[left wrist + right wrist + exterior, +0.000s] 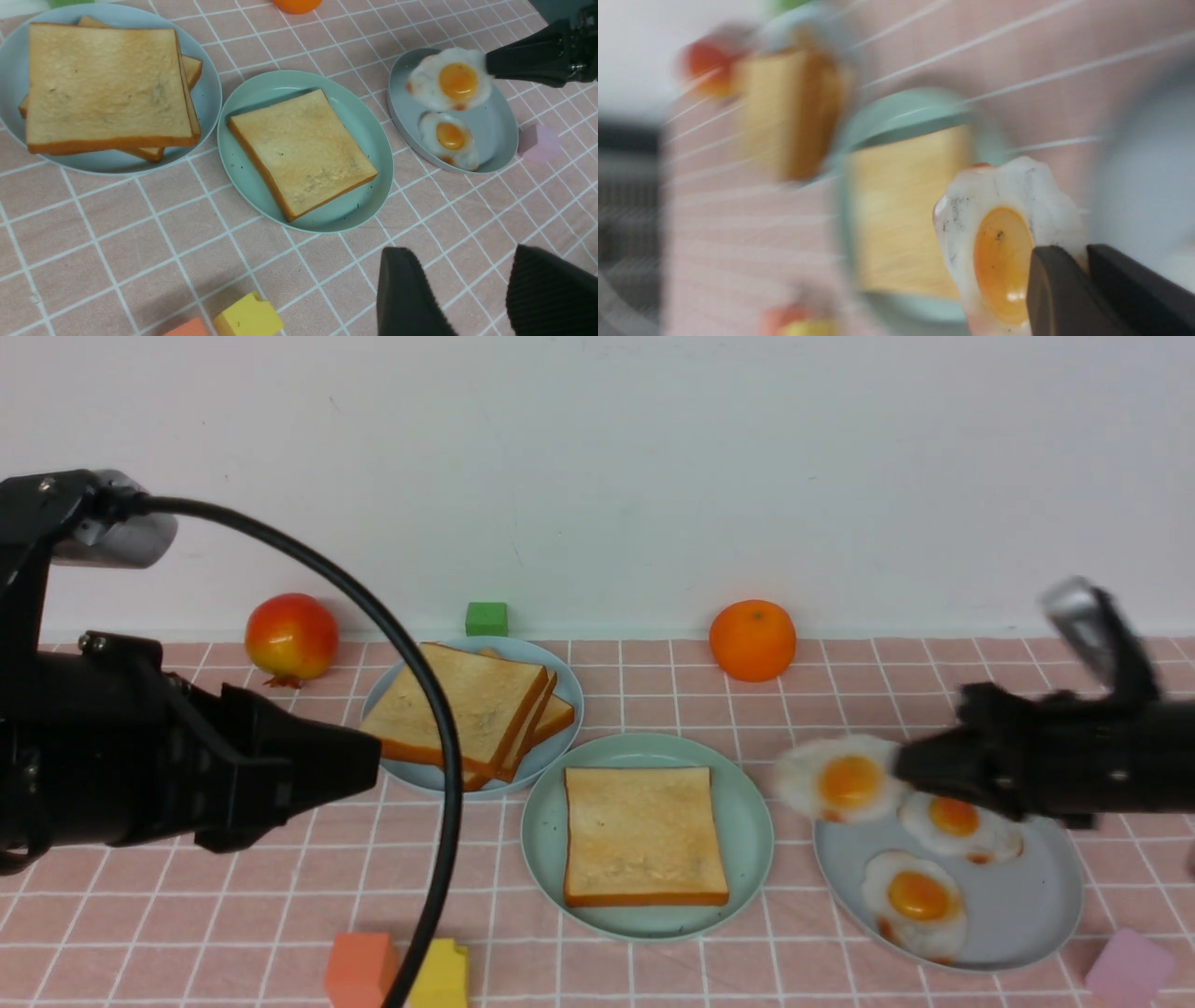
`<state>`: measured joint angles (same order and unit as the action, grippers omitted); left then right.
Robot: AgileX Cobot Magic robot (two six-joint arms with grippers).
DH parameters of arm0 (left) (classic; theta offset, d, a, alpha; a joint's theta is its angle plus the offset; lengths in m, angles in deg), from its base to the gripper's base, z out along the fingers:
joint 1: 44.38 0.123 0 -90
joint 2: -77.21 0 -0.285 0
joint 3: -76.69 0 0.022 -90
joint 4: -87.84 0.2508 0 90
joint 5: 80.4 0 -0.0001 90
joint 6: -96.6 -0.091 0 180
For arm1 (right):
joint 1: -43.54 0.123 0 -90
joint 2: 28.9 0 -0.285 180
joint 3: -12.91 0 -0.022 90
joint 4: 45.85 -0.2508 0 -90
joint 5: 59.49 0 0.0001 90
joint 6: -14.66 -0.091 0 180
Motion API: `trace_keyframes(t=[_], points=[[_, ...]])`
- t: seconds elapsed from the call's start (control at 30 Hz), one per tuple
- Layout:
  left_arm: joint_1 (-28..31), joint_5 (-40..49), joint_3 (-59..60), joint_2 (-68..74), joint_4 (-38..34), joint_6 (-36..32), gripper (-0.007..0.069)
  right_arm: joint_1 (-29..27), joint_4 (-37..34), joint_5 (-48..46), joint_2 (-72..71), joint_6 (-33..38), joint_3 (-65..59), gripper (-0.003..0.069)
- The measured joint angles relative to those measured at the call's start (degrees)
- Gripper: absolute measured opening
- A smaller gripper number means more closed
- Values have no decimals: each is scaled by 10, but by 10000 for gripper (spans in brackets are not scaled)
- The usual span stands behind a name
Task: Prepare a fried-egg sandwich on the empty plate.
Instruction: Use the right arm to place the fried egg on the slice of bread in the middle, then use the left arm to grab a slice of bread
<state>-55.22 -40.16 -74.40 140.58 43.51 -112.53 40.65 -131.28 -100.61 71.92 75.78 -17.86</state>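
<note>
Front view, fried egg: pinched by its edge in the right gripper, at the rim of the grey-blue plate on the side facing the mint-green plate; it is not over the toast.
Right wrist view, grasp: both black fingers are clamped on the egg's white beside the yolk; the egg hangs tilted and the background is smeared.
Mint-green plate: middle of the table, carrying one toast slice lying flat, with no egg on it and no second slice.
Grey-blue plate: right of the mint-green plate, holding two more fried eggs, which lie flat and just apart.
Pale blue plate: behind and left of the mint-green plate, bearing a toast stack with fanned slices.
Left gripper: fingers spread and empty, above the pink checked cloth, well to the left of the mint-green plate.
Back row: red fruit, green block and orange near the wall.
Front edge: orange block close beside yellow block; pink block beside the grey-blue plate.
</note>
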Motion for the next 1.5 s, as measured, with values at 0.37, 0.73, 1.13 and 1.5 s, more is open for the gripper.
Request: trace_keyframes(t=[0.37, 0.73, 1.13, 1.5], points=[[0, 8, 0, 0, -1, 0, 356, 146, -70, 18, 129, 55, 110, 85], [0, 12, 0, 0, 1, 0, 356, 152, -68, 58, 201, 50, 136, 179], [0, -15, -1, 27, 7, 157, 356, 152, 120, 71, 114, -35, 140, 566], [116, 84, -125, 220, 1, 203, 359, 168, 587, -71, -101, -443, 196, 560]])
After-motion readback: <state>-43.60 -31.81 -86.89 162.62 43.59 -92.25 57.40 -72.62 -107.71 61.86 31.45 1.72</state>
